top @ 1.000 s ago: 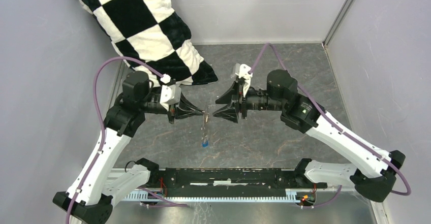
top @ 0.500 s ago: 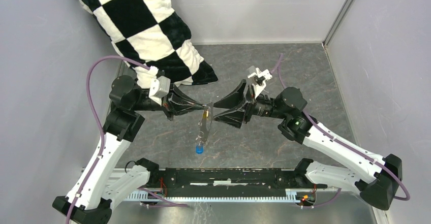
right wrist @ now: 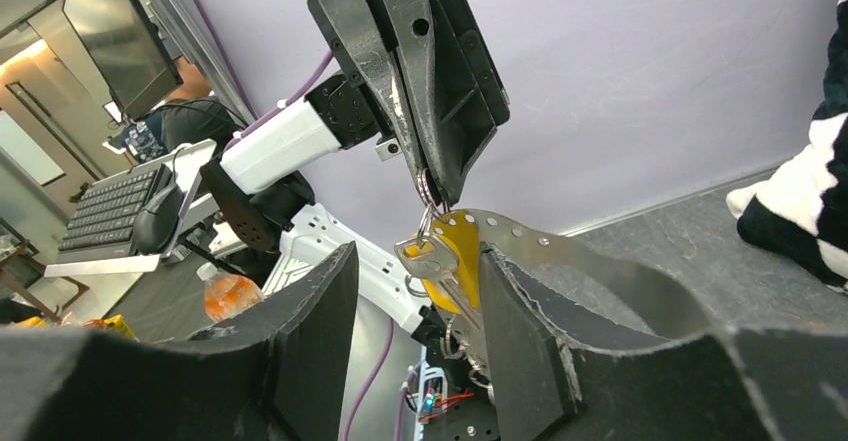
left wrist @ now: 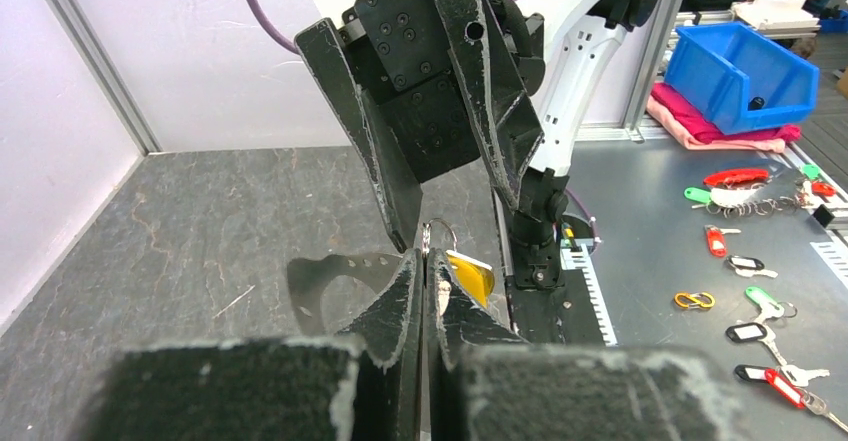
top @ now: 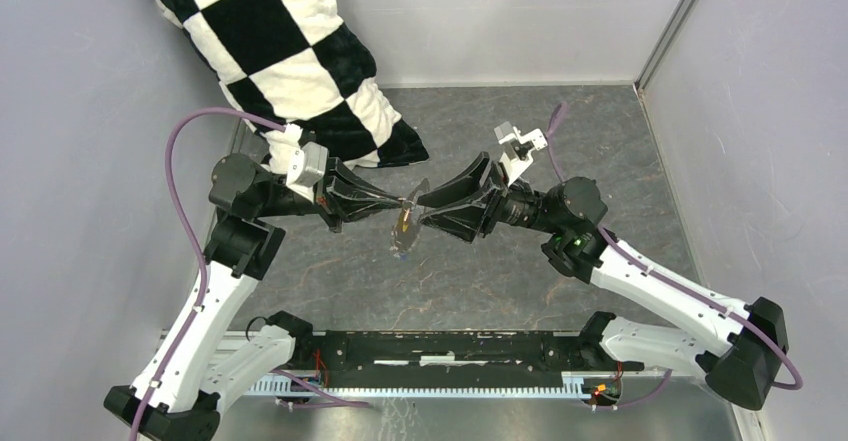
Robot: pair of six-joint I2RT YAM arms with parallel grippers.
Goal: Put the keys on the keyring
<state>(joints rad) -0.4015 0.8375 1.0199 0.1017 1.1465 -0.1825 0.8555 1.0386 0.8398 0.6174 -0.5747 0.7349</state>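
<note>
Top external view shows the right gripper (top: 421,210) spread wide and brought right up to the tip of the left gripper (top: 405,202). A second ago it sat a little off with its fingers about as far open, and both arms have re-angled since.

The left gripper's fingers are pressed together, with a small wire ring (left wrist: 436,231) showing just past their tips. The yellow-headed key (left wrist: 470,275) hangs from that ring, and in the right wrist view it lies in the gap between the right gripper's open fingers.

The keyring (right wrist: 580,256), a perforated metal loop, runs in behind the same tips and arcs away. Whether it is pinched too, I cannot tell.

The blue-headed key dangled low at the loop's bottom half a second ago. It is only a small blue speck now, and the hanging bundle looks shorter.

My reading is that the right arm is lined up to take the key or the ring, so threading looks about to start, not finished
</note>
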